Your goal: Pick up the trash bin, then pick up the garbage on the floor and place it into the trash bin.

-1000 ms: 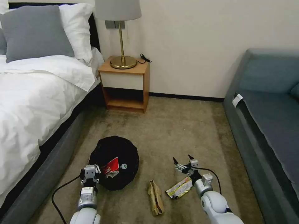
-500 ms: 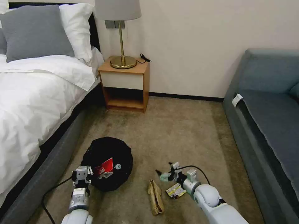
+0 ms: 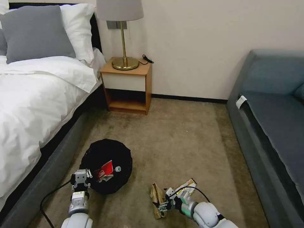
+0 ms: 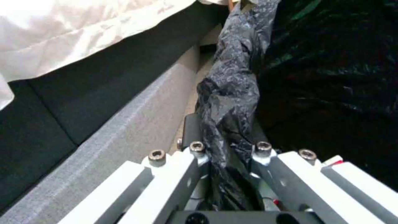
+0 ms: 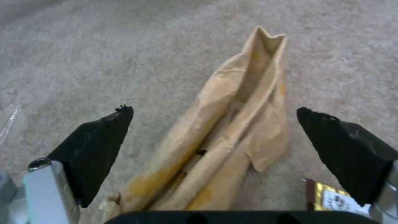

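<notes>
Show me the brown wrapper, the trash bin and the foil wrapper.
brown wrapper (image 5: 232, 130), right wrist view, its creased middle.
trash bin (image 3: 104, 152), head view, black bag lining.
foil wrapper (image 3: 186, 184), head view, its far end.

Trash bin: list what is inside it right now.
Inside the trash bin, on its black bag liner, lie a red-white packet and a bottle with only its white cap end showing. Anything beneath them is covered. The left claw grips the rim.

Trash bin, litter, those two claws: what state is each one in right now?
Trash bin: held by its bag-lined rim, litter inside.
Left gripper: shut on the rim.
Red-white packet: in the bin.
Bottle: in the bin.
Brown wrapper: crumpled, on the carpet.
Foil wrapper: on the carpet.
Right gripper: open, astride the brown wrapper.
</notes>
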`<state>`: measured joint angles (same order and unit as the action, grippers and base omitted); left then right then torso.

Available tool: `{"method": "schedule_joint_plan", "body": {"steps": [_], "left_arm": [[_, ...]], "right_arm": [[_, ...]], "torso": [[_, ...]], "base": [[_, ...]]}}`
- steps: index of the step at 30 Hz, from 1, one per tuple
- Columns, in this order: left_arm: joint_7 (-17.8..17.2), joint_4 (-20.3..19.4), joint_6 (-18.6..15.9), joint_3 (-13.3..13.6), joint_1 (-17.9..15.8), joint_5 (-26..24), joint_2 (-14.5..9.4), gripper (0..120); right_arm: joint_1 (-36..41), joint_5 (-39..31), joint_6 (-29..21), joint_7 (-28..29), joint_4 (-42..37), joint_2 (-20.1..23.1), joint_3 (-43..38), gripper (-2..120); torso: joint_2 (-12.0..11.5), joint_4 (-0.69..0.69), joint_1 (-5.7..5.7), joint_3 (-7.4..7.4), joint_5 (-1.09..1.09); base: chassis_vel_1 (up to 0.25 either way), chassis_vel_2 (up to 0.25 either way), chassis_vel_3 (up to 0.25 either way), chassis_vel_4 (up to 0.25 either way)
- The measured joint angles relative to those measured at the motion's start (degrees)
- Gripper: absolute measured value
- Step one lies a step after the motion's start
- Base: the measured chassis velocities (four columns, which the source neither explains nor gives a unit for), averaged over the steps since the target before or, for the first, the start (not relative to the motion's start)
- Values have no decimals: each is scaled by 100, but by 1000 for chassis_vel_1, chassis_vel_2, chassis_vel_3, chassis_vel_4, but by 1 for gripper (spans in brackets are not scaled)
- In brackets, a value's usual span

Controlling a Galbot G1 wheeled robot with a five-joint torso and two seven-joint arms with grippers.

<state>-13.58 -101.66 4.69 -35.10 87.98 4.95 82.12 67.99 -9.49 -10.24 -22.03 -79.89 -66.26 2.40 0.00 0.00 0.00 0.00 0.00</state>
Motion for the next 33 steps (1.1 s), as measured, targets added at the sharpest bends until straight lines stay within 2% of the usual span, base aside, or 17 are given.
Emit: {"method": "schedule_joint_plan", "body": {"steps": [14, 24, 30, 32, 33], "left_arm": [[19, 5, 111, -51, 110, -71, -38, 4], [18, 4, 135, -14, 119, -84, -47, 4], [18, -14, 135, 15, 112, -86, -59, 4], [18, -19, 135, 17, 113, -87, -61, 4], [19, -35, 133, 22, 119, -90, -67, 4]], "right_arm": [[-164, 456, 236, 5, 636, -506, 14, 100], [-151, 581, 353, 8, 860, -611, -123, 99], [-101, 616, 400, 1, 874, -618, -239, 76], [-97, 619, 402, 0, 874, -619, -245, 74], [-85, 632, 409, -9, 875, -621, -263, 67]], "torso": [[0, 0, 0, 0, 0], [0, 0, 0, 0, 0], [0, 0, 0, 0, 0], [0, 0, 0, 0, 0], [0, 0, 0, 0, -1]], "base": [[0, 0, 0, 0], [0, 0, 0, 0], [0, 0, 0, 0], [0, 0, 0, 0], [0, 0, 0, 0]]}}
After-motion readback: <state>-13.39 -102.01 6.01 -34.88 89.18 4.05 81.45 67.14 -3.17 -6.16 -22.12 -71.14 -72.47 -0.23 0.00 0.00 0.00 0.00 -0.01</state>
